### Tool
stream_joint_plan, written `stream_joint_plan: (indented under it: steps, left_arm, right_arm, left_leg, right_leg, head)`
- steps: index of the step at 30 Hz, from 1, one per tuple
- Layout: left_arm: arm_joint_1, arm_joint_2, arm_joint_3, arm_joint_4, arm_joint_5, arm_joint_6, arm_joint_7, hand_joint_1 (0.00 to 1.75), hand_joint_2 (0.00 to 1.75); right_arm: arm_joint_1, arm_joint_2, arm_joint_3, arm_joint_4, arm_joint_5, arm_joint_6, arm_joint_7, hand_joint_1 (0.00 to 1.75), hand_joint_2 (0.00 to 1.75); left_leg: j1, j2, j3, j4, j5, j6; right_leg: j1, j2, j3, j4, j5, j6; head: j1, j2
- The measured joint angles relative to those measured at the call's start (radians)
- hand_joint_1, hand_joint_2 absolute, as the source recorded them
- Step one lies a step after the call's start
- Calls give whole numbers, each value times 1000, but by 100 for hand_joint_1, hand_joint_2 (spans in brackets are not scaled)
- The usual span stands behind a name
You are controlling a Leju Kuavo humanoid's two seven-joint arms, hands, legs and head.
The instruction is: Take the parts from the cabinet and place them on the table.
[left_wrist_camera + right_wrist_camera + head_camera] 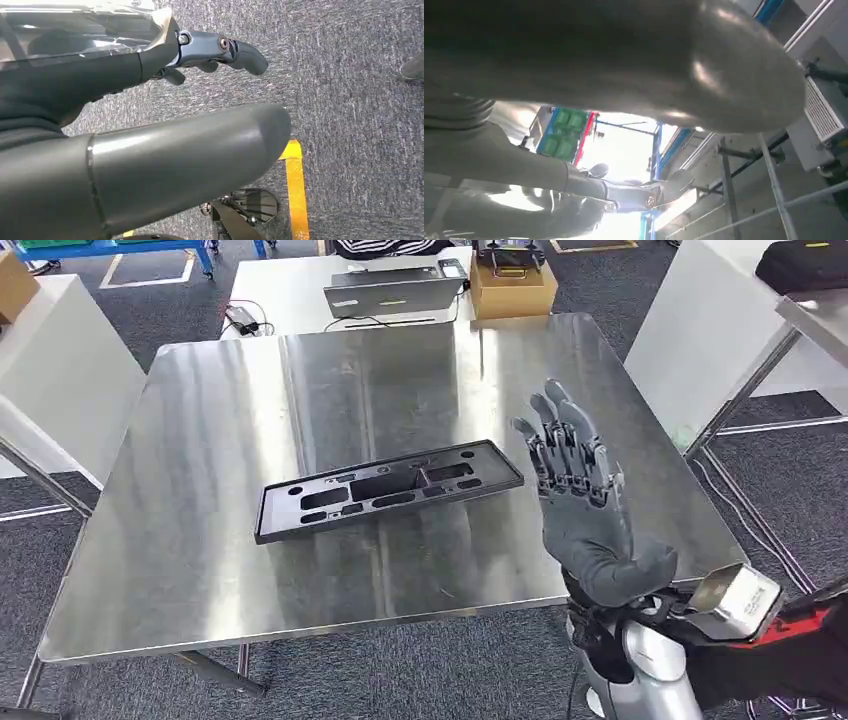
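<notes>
Part: long black plastic panel (388, 489) lies flat near the middle of the desk (200, 540), slightly askew, bare steel around it to every edge.
Right hand: raised (585, 505) over the desk's right side, fingers straight and spread, holding nothing, just beside the panel's right end.
Left hand: over carpet (150, 125), holding nothing.

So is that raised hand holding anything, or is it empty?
Empty: the right hand is raised above the table, fingers spread; the black part lies flat beside it.

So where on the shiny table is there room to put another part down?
The steel table is bare left of the black part, and along the far edge behind it. The right side is tighter: the right hand hovers there with fingers spread, just beside the part's end.
</notes>
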Motion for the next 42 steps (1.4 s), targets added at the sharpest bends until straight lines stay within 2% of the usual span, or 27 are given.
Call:
stream_joint_plan:
  steps: [4,6,7,8,11,12,13,14,16,17,18,20,21,22,24,26,27,29,31,32,33,36,37,38,39,40,42]
  left_arm:
    - [0,2,5,-1,7,-2,0,0,0]
    - [-2,2,6,-1,11,-2,0,0,0]
    - [-4,0,7,-1,13,-2,0,0,0]
    - [-5,-2,7,-1,15,-2,0,0,0]
    - [-8,-4,8,-2,18,-2,-2,0,0]
    - [-7,-5,9,-2,18,-2,-1,0,0]
    - [-7,-6,10,-2,19,-2,-1,0,0]
    - [-7,-7,11,-2,20,-2,-1,0,0]
    - [-9,-8,12,-2,22,-2,-1,0,0]
    - [-9,-6,13,-2,25,-1,-2,0,0]
    - [-12,-6,16,-2,30,-1,-2,0,0]
    - [-9,6,24,-2,38,-23,-5,0,0]
    - [-6,20,27,-1,40,-39,-5,0,0]
    - [-4,33,30,-1,40,-53,-6,0,0]
    - [-1,56,32,-1,41,-75,-6,0,0]
    - [-1,72,33,-2,41,-82,-6,0,0]
    - [0,78,34,-1,41,-83,-6,0,0]
    - [1,83,37,-1,41,-84,-6,0,0]
    - [0,85,38,-1,41,-83,-6,0,0]
    - [-2,87,38,-2,41,-81,-6,0,0]
    - [-4,92,39,-2,40,-80,-5,0,0]
    - [-2,95,40,-2,40,-79,-5,0,0]
    - [1,94,40,-1,40,-79,-5,0,0]
    - [1,92,40,-1,40,-79,-5,0,0]
    - [1,92,41,-1,40,-79,-5,0,0]
    - [1,92,43,-1,42,-79,-5,0,0]
    - [4,90,48,-1,45,-79,-6,0,0]
  right_arm:
    - [30,3,-30,-10,-23,9,-9,0,0]
    - [45,6,-51,-15,-42,22,-11,0,0]
    - [52,8,-63,-18,-45,25,-12,0,0]
    - [57,8,-74,-18,-48,29,-14,0,0]
    - [70,10,-91,-18,-51,30,-15,0,0]
    - [75,10,-96,-18,-53,31,-15,0,0]
    - [78,10,-98,-18,-53,31,-15,0,0]
    - [78,10,-100,-18,-54,32,-15,0,0]
    - [77,13,-105,-18,-58,38,-12,0,0]
    - [77,17,-111,-17,-60,43,-8,0,0]
    - [77,21,-114,-15,-60,47,-6,0,0]
    - [81,27,-123,-15,-60,52,0,0,0]
    - [83,32,-126,-15,-60,55,0,0,0]
    - [83,35,-129,-15,-60,58,0,0,0]
    - [83,45,-135,-15,-60,63,1,0,0]
    - [85,52,-139,-15,-60,64,1,0,0]
    - [86,54,-139,-15,-60,64,1,0,0]
    - [87,58,-142,-14,-60,64,2,0,0]
    - [87,60,-143,-14,-60,64,2,0,0]
    - [87,62,-143,-14,-60,64,4,0,0]
    - [88,66,-144,-14,-60,64,6,0,0]
    - [88,74,-143,-14,-60,66,10,0,0]
    - [88,75,-144,-14,-60,67,11,0,0]
    - [88,76,-145,-13,-61,70,11,0,0]
    - [88,76,-145,-12,-61,74,11,0,0]
    - [88,77,-145,-10,-61,77,11,0,0]
    - [90,77,-145,-4,-61,87,12,0,0]
  left_leg:
    - [-1,0,1,3,-1,7]
    - [-3,-1,2,-4,11,19]
    - [15,2,15,-31,30,25]
    - [13,4,25,-41,38,28]
    - [16,8,14,-41,43,29]
    - [17,9,11,-41,45,26]
    - [19,9,10,-40,47,24]
    - [22,9,10,-39,46,21]
    - [34,7,10,-30,42,7]
    - [31,6,4,-20,35,-5]
    - [28,1,-10,-12,35,-14]
    - [22,-2,-13,-5,37,-21]
    - [26,-2,-16,-5,40,-26]
    - [33,-2,-19,-1,36,-32]
    - [36,2,-54,77,-39,-34]
    - [35,1,-123,236,-126,-37]
    - [35,1,-146,292,-146,-36]
    - [33,1,-130,281,-116,-26]
    - [26,1,-32,121,-35,-5]
    - [19,1,25,33,-16,12]
    - [14,6,42,2,-25,12]
    - [0,5,27,1,-2,13]
    - [1,5,14,-14,17,17]
    - [9,13,13,-24,35,15]
    - [10,12,-2,-27,46,27]
    - [9,13,-15,-27,57,28]
    - [9,15,-44,-25,79,27]
  right_leg:
    - [-2,0,3,0,3,3]
    - [-1,0,8,-9,12,17]
    - [4,0,4,-5,4,18]
    - [2,-2,-5,13,-13,18]
    - [-4,-2,-95,227,-110,13]
    - [-9,-2,-118,285,-126,20]
    - [-14,-2,-114,287,-119,31]
    - [-20,-3,-85,240,-95,47]
    - [-32,-5,15,63,-27,80]
    - [-38,-6,50,-7,-34,88]
    - [-18,7,61,3,-30,74]
    - [-25,7,43,5,-37,54]
    - [-25,7,38,9,-37,51]
    - [-29,6,34,5,-32,36]
    - [-24,5,25,5,-22,9]
    - [-15,2,8,5,-12,-8]
    - [-10,1,0,5,-8,-15]
    - [-1,1,-13,6,2,-22]
    - [7,1,-21,5,14,-23]
    - [6,1,-22,6,20,-21]
    - [13,1,-24,6,26,-12]
    - [1,-5,-26,0,46,11]
    - [7,-3,-30,-8,58,19]
    - [4,-4,-38,9,39,17]
    - [6,-3,-59,46,-9,8]
    - [4,-3,-76,105,-61,-1]
    - [-1,-3,-105,241,-133,0]
  head:
    - [0,0]
    - [-1,0]
    - [1,0]
    - [2,0]
    - [2,0]
    - [2,0]
    - [2,0]
    - [2,0]
    - [2,0]
    - [3,0]
    - [8,0]
    - [3,0]
    - [4,0]
    - [4,0]
    - [3,0]
    - [3,0]
    - [2,0]
    - [2,0]
    - [2,0]
    - [2,0]
    - [4,0]
    - [4,0]
    - [3,0]
    - [3,0]
    - [7,0]
    - [6,0]
    - [6,0]
